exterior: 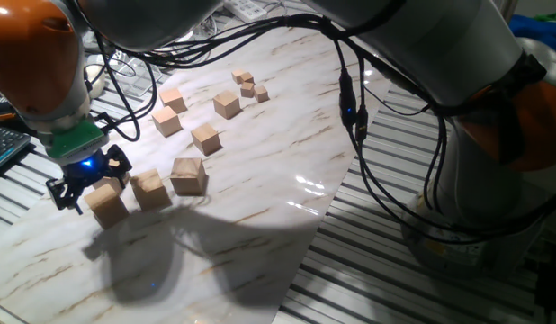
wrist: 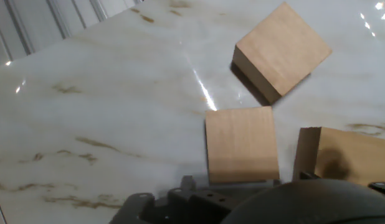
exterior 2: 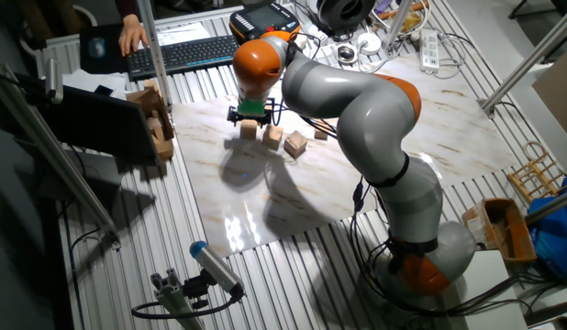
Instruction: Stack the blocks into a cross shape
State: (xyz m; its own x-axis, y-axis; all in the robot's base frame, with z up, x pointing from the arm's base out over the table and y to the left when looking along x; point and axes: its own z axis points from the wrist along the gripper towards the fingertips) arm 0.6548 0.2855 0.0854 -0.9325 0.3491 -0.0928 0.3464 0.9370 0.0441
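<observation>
- Since no cube rests on another yet, the cross looks unstarted; the step in hand is, I judge, the first pick;
- the hand (exterior: 87, 183) hangs low over the near left corner of the table (exterior: 260, 225), its dark fingers seemingly apart and clamped on nothing, and the hand view shows them along its bottom edge;
- just beside the hand sits the nearest large block (exterior: 107, 205), which seems to be the cube filling the lower middle of the hand view;
- the next move calls for squaring the jaws to that cube's flat faces, coming down around it and closing, without nudging the second large block (exterior: 150, 191), which stands very near it;
- counted, three large blocks lie in a loose row on the table: those two and a third large block (exterior: 188, 175), which lies just beside the second;
- a fourth large one I cannot pick out with certainty;
- farther back lie four middling cubes (exterior: 206, 139), each apart from the others;
- beyond them a cluster of tiny cubes (exterior: 249, 87), about four, too small to count surely.
</observation>
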